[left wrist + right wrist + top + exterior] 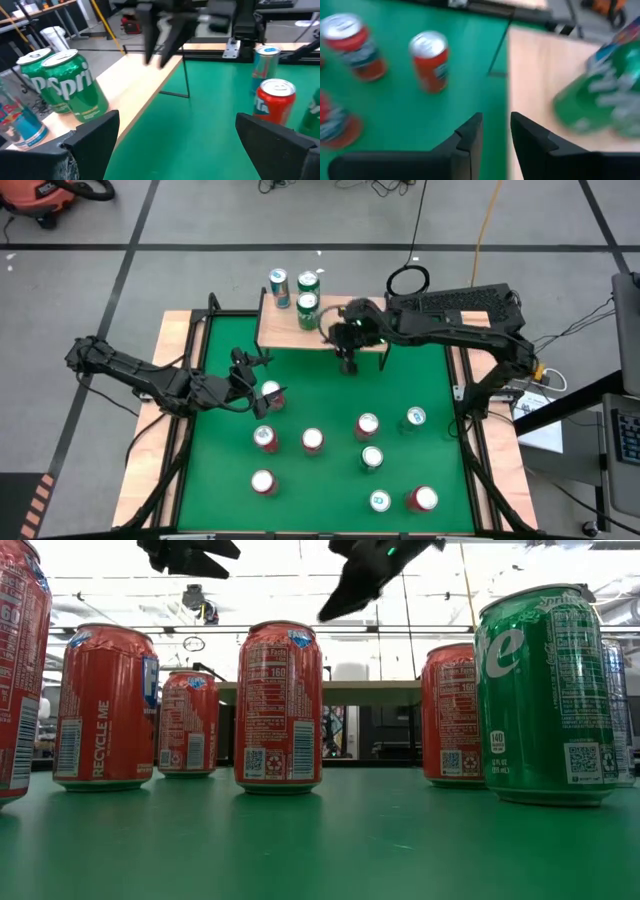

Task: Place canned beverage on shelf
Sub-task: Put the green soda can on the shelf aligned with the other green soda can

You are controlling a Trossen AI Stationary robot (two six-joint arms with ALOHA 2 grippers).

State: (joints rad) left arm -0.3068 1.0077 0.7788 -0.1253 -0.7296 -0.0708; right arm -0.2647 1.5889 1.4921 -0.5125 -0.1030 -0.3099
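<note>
The shelf [290, 325], a light plank on thin black legs, stands at the green table's far edge. On it stand two green cans [307, 308] and a blue can [279, 287], upright on their bases. My right gripper [347, 363] hangs above the table just off the shelf's near edge, its fingers [470, 132] a narrow gap apart with nothing between them. My left gripper [252, 375] stands wide open at the table's left, raised, beside a red can [270, 393] and touching nothing. The left wrist view shows the shelf's cans [75, 85] and my right gripper [160, 45].
Several upright red and green cans stand over the table's near half, among them a red one [367, 425] and a green one [415, 418]. The shelf's right half [540, 75] is bare wood. Wooden borders [150, 430] frame the green mat.
</note>
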